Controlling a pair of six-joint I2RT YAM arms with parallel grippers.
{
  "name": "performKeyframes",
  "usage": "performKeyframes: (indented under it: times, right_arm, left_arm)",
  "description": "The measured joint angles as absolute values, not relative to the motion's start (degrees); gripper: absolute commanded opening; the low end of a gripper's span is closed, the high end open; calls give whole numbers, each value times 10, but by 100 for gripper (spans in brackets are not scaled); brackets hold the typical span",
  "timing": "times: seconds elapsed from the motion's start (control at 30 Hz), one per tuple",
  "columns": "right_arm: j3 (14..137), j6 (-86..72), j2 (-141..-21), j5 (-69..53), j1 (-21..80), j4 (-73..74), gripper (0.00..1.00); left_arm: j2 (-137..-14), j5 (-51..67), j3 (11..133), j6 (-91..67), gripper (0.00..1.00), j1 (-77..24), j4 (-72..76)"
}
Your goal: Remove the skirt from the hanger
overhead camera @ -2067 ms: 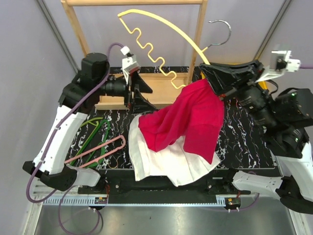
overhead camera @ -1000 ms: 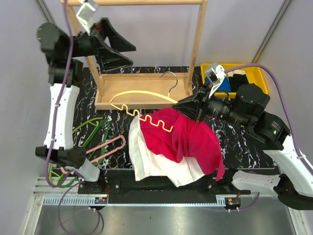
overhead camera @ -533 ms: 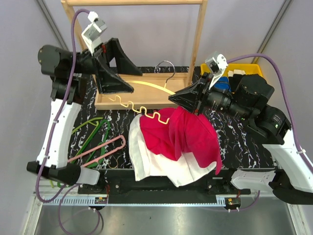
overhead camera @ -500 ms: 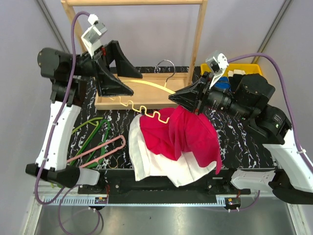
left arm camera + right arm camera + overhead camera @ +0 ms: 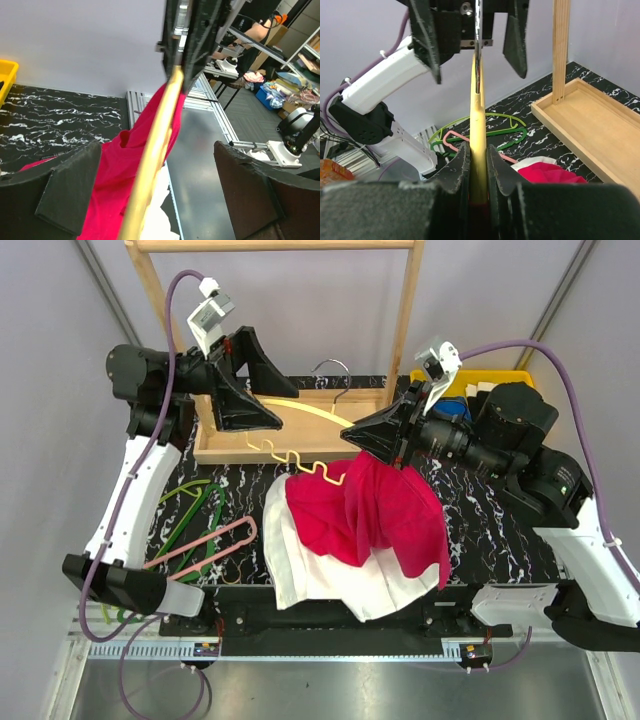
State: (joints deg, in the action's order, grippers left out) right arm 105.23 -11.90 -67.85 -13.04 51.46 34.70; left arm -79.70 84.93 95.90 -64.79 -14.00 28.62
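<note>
The red skirt (image 5: 380, 510) covers most of the white cloth; only its left and near edges lie bare for me. The pink hanger (image 5: 205, 540) lies well apart on the left, green hangers (image 5: 213, 510) tangled beside it. The wooden rack (image 5: 405, 330) stands behind.

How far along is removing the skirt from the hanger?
Not done: the skirt still hangs on the yellow hanger. In hand: the right gripper clamps the yellow hanger draped with the red skirt; the left gripper is open around it. Left: getting the skirt off the hanger.
</note>
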Motion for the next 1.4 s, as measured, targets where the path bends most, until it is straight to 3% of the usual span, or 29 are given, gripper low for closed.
performKeyframes:
  times: [0.07, 0.1, 0.17, 0.23, 0.33, 0.4, 0.43, 0.47, 0.53, 0.57, 0.87, 1.27, 1.4]
  right_arm:
    - [1052, -121, -679, -132, 514, 348, 0]
    - [1052, -123, -679, -132, 514, 348, 0]
    - [1053, -122, -679, -129, 514, 349, 0]
    - [1053, -119, -679, -119, 512, 359, 2]
    - [1053, -125, -679, -117, 507, 364, 23]
    - [1050, -128, -675, -118, 511, 358, 24]
    - [1046, -129, -673, -117, 510, 352, 30]
    - [1038, -129, -669, -115, 511, 344, 57]
    - [1008, -132, -656, -99, 513, 317, 77]
    - [995, -136, -649, -89, 513, 310, 99]
    - [852, -144, -529, 18, 513, 285, 100]
    - [835, -144, -532, 37, 513, 267, 100]
    - [800, -129, -548, 50, 512, 251, 93]
  left_arm:
    - [-809, 849, 959, -652, 72, -137, 290]
    - [-813, 849, 959, -655, 52, -136, 289]
    - [-816, 849, 957, -661, 0, -136, 287]
    - [-816, 862, 957, -661, 0, -139, 297]
    - [-808, 869, 962, -666, 0, -142, 310]
    - [-807, 870, 971, -667, 0, -142, 312]
    - [-807, 870, 974, -667, 0, -142, 312]
    - [-807, 871, 976, -667, 0, -140, 312]
    - [-807, 876, 981, -667, 0, -125, 310]
    - [-807, 879, 983, -667, 0, -116, 310]
    - [-804, 888, 991, -676, 0, 75, 309]
    - [-798, 888, 1016, -671, 0, 80, 296]
    - [-798, 901, 1054, -653, 0, 79, 276]
